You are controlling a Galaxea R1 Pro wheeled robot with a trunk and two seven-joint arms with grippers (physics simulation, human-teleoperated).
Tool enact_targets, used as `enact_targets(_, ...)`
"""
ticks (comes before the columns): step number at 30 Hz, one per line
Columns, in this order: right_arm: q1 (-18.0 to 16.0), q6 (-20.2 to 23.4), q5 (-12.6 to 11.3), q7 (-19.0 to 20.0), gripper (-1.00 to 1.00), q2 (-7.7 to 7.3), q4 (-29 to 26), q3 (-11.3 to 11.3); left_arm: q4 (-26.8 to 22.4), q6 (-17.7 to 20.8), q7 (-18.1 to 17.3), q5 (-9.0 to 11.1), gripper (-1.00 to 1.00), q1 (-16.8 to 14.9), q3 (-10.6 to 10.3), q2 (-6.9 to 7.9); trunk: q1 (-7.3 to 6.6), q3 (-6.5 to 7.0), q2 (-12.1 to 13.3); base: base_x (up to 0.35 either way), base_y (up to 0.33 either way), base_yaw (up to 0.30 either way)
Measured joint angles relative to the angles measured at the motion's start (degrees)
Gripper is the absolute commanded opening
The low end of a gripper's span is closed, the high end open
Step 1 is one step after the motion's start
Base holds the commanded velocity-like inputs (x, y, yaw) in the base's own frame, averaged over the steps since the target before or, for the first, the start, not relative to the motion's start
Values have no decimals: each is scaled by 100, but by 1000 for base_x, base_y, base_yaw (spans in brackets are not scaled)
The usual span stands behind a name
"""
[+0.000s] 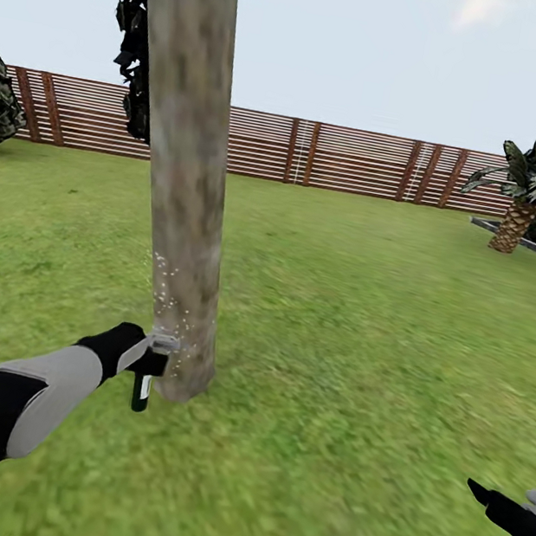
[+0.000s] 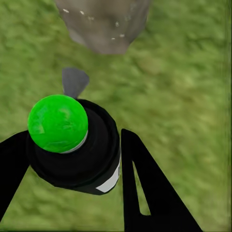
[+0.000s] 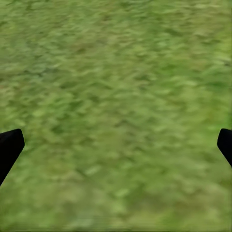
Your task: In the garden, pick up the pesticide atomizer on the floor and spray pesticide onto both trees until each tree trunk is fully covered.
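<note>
Item: pesticide atomizer [image 1: 147,367], gripped in your left claw [image 1: 140,357], nozzle just beside the tree trunk [image 1: 185,165] base; whitish pesticide [image 1: 167,294] speckles low only. Trunk runs upward from there. Right claw [image 1: 497,504]: spread open, empty, well apart.

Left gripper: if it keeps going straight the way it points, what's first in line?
Probably the tree trunk: the left gripper holds the sprayer close beside its base, nozzle toward it. Depth of the gap is unclear.
</note>
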Motion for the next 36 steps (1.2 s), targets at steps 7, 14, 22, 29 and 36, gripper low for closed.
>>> enact_targets(7, 0, 0, -1, 1, 100, 0, -2, 0, 10, -9, 2, 280, -100, 7, -14, -29, 0, -2, 0, 0, -95, 44)
enact_targets(14, 0, 0, -1, 1, 100, 0, -2, 0, 10, -10, 3, 317, -100, 9, -17, -29, 0, -2, 0, 0, -314, 217)
enact_targets(22, 0, 0, -1, 1, 100, 4, -1, 0, 10, -10, 2, 331, -100, 8, -16, -30, 0, -2, 0, 0, -328, 100)
enact_targets(29, 0, 0, -1, 1, 100, 7, 0, 0, 13, -8, 3, 331, -100, 12, -16, -29, 0, -2, 0, 0, -329, 266)
enact_targets(36, 0, 0, 0, 1, 100, 7, 0, 0, 10, -15, 2, 339, -100, 93, -15, -33, 0, -2, 0, 11, -134, 260)
